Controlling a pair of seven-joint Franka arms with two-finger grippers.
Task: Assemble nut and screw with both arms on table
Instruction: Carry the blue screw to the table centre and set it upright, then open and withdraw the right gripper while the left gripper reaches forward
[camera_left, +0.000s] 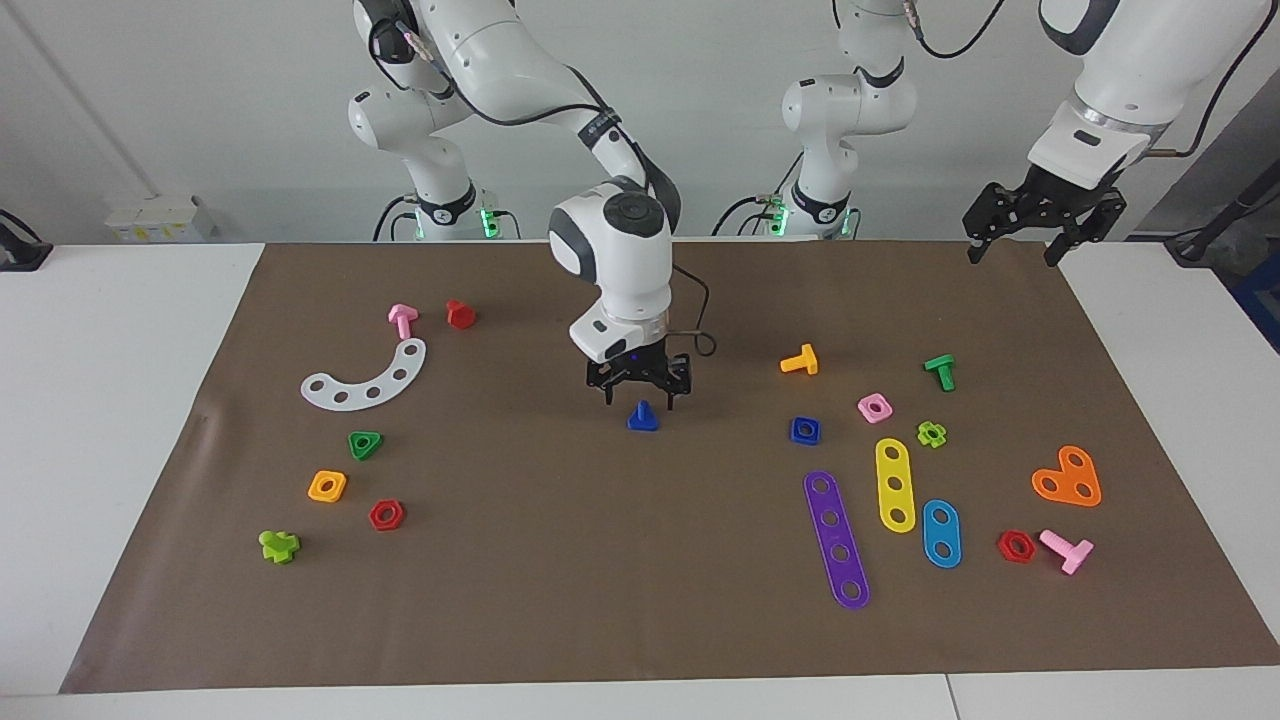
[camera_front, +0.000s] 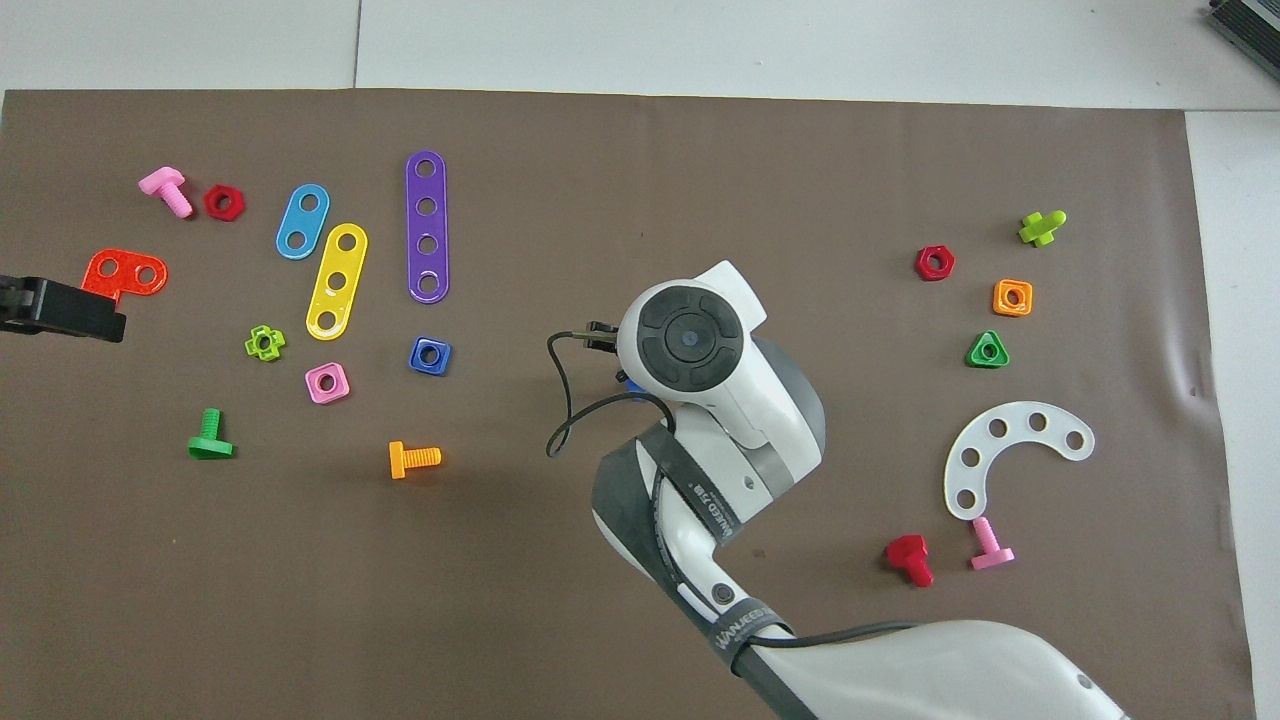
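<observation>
Over the screw, right pincer, fingers spread.

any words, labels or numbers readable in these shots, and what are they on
Printed lettering on the black strap around the white right arm, overhead view: too blurred to read.
Second printed black strap lower on the same arm: also unreadable.
Small dark-blue plastic screw, dark-blue square nut and brown mat: no text visible.
</observation>
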